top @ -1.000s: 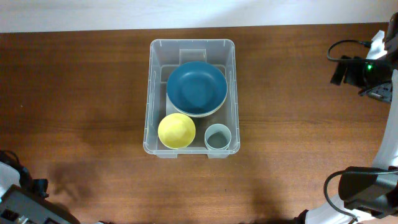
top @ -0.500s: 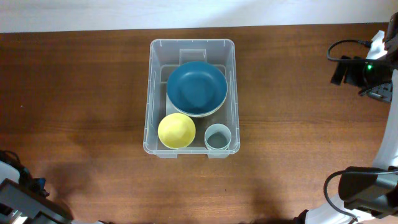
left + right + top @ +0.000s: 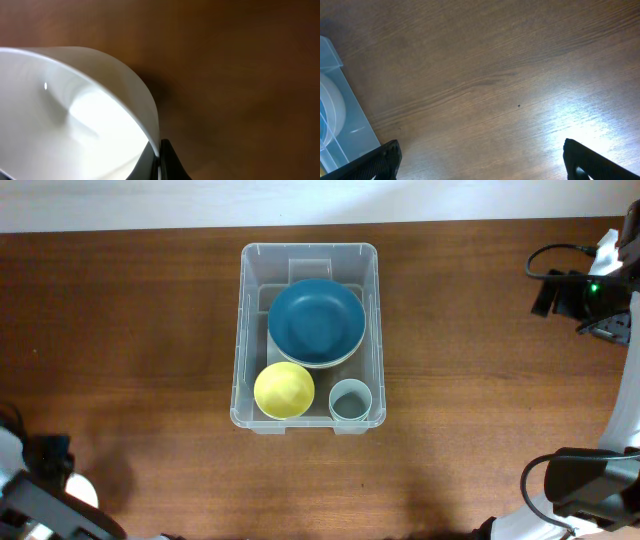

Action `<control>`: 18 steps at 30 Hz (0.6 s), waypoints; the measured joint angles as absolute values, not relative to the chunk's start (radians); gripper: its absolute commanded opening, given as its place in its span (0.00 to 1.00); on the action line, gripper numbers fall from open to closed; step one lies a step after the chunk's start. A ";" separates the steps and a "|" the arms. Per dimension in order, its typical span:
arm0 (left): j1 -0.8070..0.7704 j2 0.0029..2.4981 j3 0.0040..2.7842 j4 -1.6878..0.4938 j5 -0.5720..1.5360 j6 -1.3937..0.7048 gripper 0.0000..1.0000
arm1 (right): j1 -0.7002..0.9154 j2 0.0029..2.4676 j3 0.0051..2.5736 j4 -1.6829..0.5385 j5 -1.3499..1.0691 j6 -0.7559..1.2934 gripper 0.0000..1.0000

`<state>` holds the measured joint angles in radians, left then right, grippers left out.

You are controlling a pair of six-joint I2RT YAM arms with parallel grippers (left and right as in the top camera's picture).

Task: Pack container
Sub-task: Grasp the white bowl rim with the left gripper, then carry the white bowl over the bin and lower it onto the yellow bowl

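The container (image 3: 240,330) is a clear plastic bin at the table's centre. It holds a blue bowl (image 3: 316,320), a yellow bowl (image 3: 284,390) and a pale blue cup (image 3: 351,400). My left gripper (image 3: 159,160) is shut on the rim of a white bowl (image 3: 75,115), which fills the left of the left wrist view over bare wood. In the overhead view that arm sits at the bottom left corner (image 3: 45,470), far from the container. My right gripper (image 3: 482,155) stands open over bare table, with a corner of the container (image 3: 340,125) to its left.
The right arm's body and cables (image 3: 585,290) lie at the table's right edge, with more dark arm hardware (image 3: 590,485) at the bottom right. Brown wood surrounds the bin on all sides.
At the bottom left of the overhead view the left arm has shifted and a white shape now shows beside it. The bin, its contents and the right arm have not moved.
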<state>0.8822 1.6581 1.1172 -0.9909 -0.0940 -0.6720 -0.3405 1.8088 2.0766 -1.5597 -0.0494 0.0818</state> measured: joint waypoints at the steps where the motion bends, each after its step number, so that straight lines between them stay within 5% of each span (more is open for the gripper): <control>1: 0.851 1.636 1.151 -1.007 -0.080 -0.664 0.01 | -0.340 1.809 2.077 -1.560 -0.050 0.082 0.99; 18: 0.024 1.451 1.612 -1.145 -0.025 -0.432 0.00 | -0.340 1.809 2.077 -1.560 -0.049 0.082 0.99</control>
<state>0.0238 1.4506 1.6115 -1.1446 -0.0246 -0.4320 -0.3405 1.8088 2.0766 -1.5600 -0.0494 0.0822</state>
